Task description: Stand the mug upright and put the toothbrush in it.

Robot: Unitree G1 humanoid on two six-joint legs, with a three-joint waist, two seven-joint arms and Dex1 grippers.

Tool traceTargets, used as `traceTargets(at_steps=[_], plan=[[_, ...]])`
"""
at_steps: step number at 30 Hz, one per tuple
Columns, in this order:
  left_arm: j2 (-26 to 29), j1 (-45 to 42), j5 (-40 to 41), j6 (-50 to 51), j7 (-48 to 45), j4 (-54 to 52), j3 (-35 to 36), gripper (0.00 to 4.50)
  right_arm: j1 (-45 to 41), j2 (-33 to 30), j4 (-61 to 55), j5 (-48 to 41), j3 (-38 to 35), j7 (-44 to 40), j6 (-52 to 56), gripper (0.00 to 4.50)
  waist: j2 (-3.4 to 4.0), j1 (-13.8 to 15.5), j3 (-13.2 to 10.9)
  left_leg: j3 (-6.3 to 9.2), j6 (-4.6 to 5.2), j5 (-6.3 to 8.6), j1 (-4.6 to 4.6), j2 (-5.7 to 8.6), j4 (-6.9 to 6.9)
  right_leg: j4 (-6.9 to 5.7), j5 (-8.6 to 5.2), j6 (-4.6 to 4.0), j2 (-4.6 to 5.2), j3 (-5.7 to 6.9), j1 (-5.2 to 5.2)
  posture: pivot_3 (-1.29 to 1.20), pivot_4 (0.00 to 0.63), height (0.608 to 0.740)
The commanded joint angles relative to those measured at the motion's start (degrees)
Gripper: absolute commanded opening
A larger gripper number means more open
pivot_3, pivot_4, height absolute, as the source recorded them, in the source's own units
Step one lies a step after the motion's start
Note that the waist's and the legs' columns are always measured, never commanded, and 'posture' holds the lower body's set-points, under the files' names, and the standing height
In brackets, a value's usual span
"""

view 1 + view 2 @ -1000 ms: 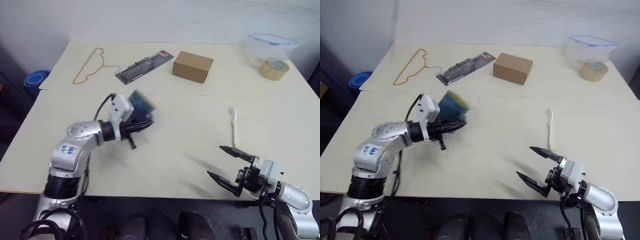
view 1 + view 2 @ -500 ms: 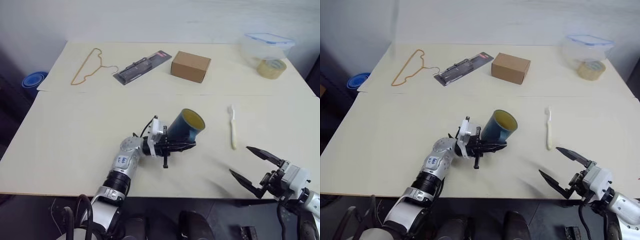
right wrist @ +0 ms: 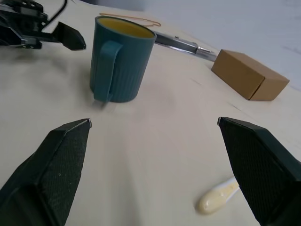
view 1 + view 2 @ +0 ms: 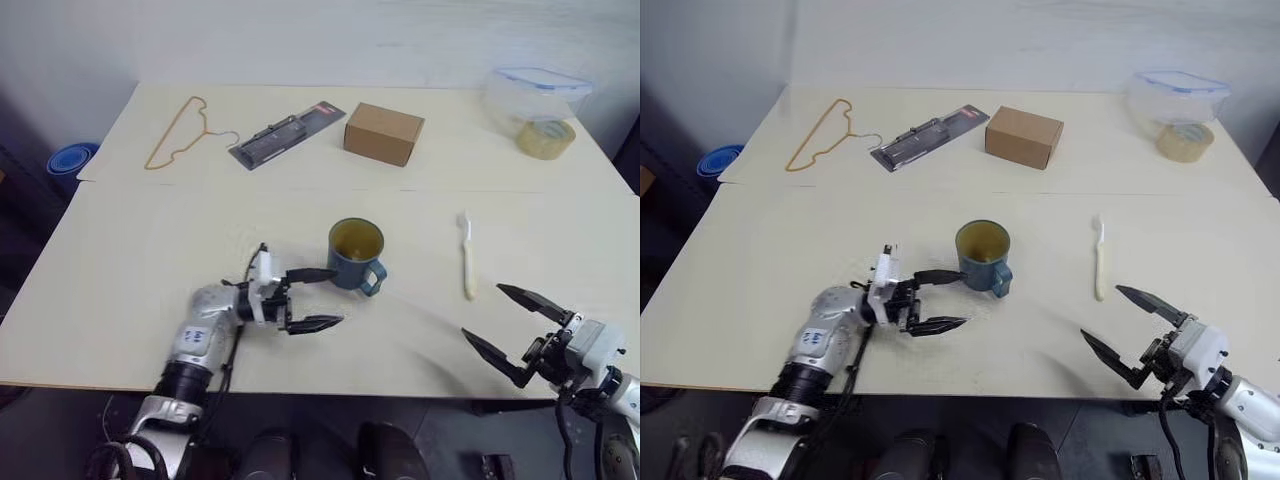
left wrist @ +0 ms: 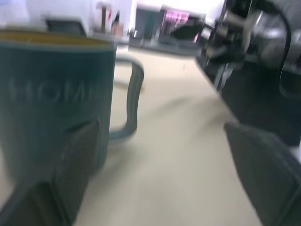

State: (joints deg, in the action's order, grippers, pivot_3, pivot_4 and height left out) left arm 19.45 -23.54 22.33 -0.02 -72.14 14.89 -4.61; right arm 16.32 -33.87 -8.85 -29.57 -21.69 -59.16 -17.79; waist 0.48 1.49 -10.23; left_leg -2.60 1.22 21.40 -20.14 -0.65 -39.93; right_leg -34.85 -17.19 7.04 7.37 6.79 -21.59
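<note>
The teal-blue mug (image 4: 355, 252) stands upright on the table's middle, yellowish inside up and handle toward the front right. My left gripper (image 4: 322, 298) lies level just left of it, open and holding nothing. The tip of its far finger is close against the mug's wall; I cannot tell if it touches. The left wrist view has the mug (image 5: 51, 94) behind one of that gripper's fingers (image 5: 70, 160). The cream toothbrush (image 4: 467, 255) lies flat to the mug's right. Near the front right edge my right gripper (image 4: 505, 322) hangs open and empty, pointing at the mug (image 3: 122, 61) and the toothbrush's end (image 3: 218, 197).
At the back of the table lie an orange wire hanger (image 4: 180, 130), a packaged tool (image 4: 285, 133) and a cardboard box (image 4: 384, 133). A clear lidded container (image 4: 540, 95) and a tape roll (image 4: 547, 138) sit at the back right. A blue bowl (image 4: 70, 158) lies off the table's left edge.
My left gripper carried the tilted mug down to the table, set it upright, then opened and let go. The right gripper stayed open near the front right edge.
</note>
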Motion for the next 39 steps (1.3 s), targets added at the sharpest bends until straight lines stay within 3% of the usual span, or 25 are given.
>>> traceTargets(at_steps=[1,7,10,14,19,22,26,29,35,39], plan=[[4.83,3.88,2.49,1.36,-0.15,-6.89,3.87,4.46,4.59,-2.64,-1.71,-4.89,-4.23,-1.43,5.32,4.50,0.05,0.07,-0.02,0.02,0.01,0.00,-0.01,-0.01,0.00,0.02,0.00,0.00,0.01,0.00,0.00,0.00,0.150,0.740],[12.56,10.97,10.61,6.87,2.77,-18.69,14.65,4.46,6.83,-1.97,0.89,-2.15,-8.65,0.92,3.21,4.50,0.07,-0.18,-0.04,0.11,0.02,0.03,-0.03,-0.02,0.01,0.07,0.00,0.00,0.10,-0.08,0.03,0.00,0.150,0.740],[15.17,13.25,13.21,10.82,5.71,-23.82,17.98,4.46,4.47,-6.05,-1.14,3.56,-6.74,9.50,14.68,4.50,0.19,-0.31,-0.08,0.14,-0.03,0.06,-0.01,-0.07,0.01,0.08,0.00,-0.01,0.14,-0.39,0.04,0.00,0.150,0.740],[17.35,15.28,15.93,14.62,6.24,-26.01,19.85,4.46,-8.26,-13.57,-3.91,2.33,-0.85,17.75,38.71,4.50,0.43,-0.92,-0.17,0.09,-0.02,0.06,0.02,-0.03,-0.01,0.06,0.00,-0.02,0.18,-0.51,0.03,0.00,0.150,0.740],[18.77,16.90,16.51,15.59,5.11,-26.33,20.37,4.46,-32.49,-19.10,0.24,-0.12,10.47,21.06,67.70,4.50,0.66,-1.50,-0.31,0.15,-0.08,0.06,-0.12,-0.10,0.04,-0.06,-0.09,-0.18,0.10,-0.37,-0.20,0.00,0.150,0.740],[18.32,17.70,15.82,14.16,5.42,-26.63,20.57,4.46,-42.77,-19.49,6.37,0.76,16.34,20.26,78.09,4.50,0.65,-1.00,-0.32,0.20,-0.07,0.06,-0.26,-0.05,0.05,-0.09,-0.09,-0.18,0.10,-0.26,-0.31,0.00,0.150,0.740],[18.00,20.65,15.97,13.32,5.73,-28.62,20.88,4.46,-56.32,-17.75,19.38,6.76,26.23,19.62,82.52,4.50,0.63,-0.73,-0.32,0.11,0.05,0.08,-0.57,0.14,-0.04,-0.14,-0.05,-0.10,0.14,-0.03,-0.61,0.00,0.150,0.740],[18.17,21.80,15.91,12.79,6.06,-30.05,20.88,4.50,-62.54,-16.20,28.56,11.73,31.04,20.11,81.32,3.93,0.63,-0.96,-0.32,-0.03,0.17,0.02,-1.05,0.22,-0.15,-0.17,0.03,0.04,0.20,0.00,-1.02,0.00,0.150,0.740],[18.48,22.55,16.55,12.45,6.49,-31.95,21.61,4.50,-65.97,-14.89,34.46,13.34,32.45,14.73,79.25,1.88,0.57,-1.04,-0.29,-0.04,0.17,0.01,-1.03,0.20,-0.16,-0.17,0.04,0.06,0.17,0.03,-0.99,0.00,0.150,0.740],[17.81,21.81,17.27,12.84,7.81,-33.06,21.37,4.50,-63.14,-14.62,35.07,11.29,27.66,9.17,69.73,0.45,0.56,-1.53,-0.29,-0.05,0.15,0.01,-1.03,0.14,-0.15,-0.17,0.04,0.07,0.11,0.06,-0.99,0.00,0.150,0.740]])
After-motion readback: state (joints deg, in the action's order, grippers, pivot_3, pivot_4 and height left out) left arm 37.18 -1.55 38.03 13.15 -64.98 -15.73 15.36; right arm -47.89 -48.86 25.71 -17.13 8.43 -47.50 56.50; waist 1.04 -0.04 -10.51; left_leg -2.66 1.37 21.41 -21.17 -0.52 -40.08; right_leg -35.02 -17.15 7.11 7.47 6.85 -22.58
